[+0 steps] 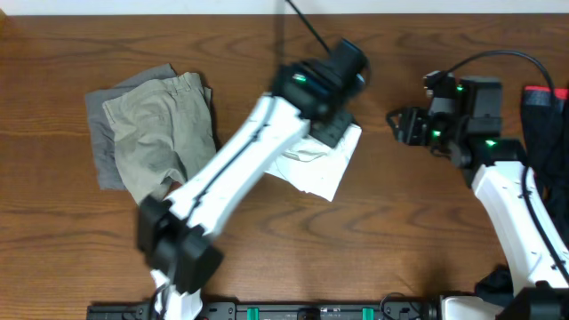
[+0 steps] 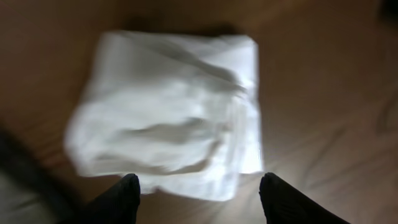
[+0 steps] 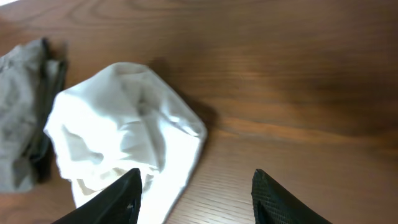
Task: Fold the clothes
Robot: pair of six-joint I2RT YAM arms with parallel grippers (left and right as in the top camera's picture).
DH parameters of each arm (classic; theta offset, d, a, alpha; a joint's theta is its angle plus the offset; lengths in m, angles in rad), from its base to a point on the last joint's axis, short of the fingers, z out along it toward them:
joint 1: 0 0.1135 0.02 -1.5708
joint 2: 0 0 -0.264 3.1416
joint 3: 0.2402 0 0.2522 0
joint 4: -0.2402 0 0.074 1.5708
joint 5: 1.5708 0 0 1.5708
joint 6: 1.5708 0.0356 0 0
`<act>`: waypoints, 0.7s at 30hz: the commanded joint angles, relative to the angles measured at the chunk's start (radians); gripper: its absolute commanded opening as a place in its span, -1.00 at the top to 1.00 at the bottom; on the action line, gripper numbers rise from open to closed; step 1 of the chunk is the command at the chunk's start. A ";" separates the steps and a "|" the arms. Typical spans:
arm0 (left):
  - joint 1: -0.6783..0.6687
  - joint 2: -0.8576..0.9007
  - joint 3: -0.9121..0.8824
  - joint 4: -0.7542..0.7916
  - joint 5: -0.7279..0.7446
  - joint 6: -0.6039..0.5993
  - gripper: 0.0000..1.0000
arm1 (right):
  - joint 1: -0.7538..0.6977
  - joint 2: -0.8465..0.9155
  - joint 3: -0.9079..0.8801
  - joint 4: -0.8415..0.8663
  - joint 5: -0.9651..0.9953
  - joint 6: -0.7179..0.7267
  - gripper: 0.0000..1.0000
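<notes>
Three piles overhead: folded white T-shirt (image 1: 320, 173) at centre under my left arm (image 1: 240, 160), khaki shorts (image 1: 160, 124) on a grey piece (image 1: 98, 133) to its left, black garments (image 1: 544, 124) at the right edge. Left wrist: left gripper (image 2: 199, 183) spread and empty well above the shirt. Right wrist: right gripper (image 3: 196, 177) released too, shirt lying ahead-left of it.

Near the middle of the table (image 1: 71, 258), a folded T-shirt (image 1: 324, 173), with the left gripper (image 2: 200, 186) high above it. To its left and apart, shorts (image 1: 160, 133) lying on another cloth (image 1: 100, 142) that sticks out at the left side. To its right, the right gripper (image 1: 400, 124), and beyond that, at the table's right edge, a heap of garments (image 1: 544, 116).
</notes>
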 commanded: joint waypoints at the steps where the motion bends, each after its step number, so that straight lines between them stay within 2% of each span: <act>1: 0.070 -0.075 0.031 -0.007 -0.049 -0.020 -0.28 | 0.077 0.069 0.010 0.026 -0.042 0.037 -0.09; 3: 0.108 -0.095 0.031 -0.016 -0.049 -0.023 -0.28 | 0.125 0.125 0.010 0.065 -0.043 0.093 -0.11; 6: 0.150 -0.104 0.031 -0.043 -0.049 -0.023 -0.28 | 0.190 0.209 0.010 0.121 -0.045 0.088 -0.21; 9: 0.176 -0.103 0.031 -0.089 -0.049 -0.023 -0.28 | 0.224 0.265 0.010 0.166 -0.164 0.087 -0.24; 12: 0.187 -0.103 0.030 -0.119 -0.050 -0.022 -0.28 | 0.241 0.292 0.010 0.207 -0.255 0.136 -0.17; 21: 0.188 -0.103 0.030 -0.101 -0.050 -0.023 -0.28 | 0.263 0.294 0.010 0.249 -0.256 0.335 -0.02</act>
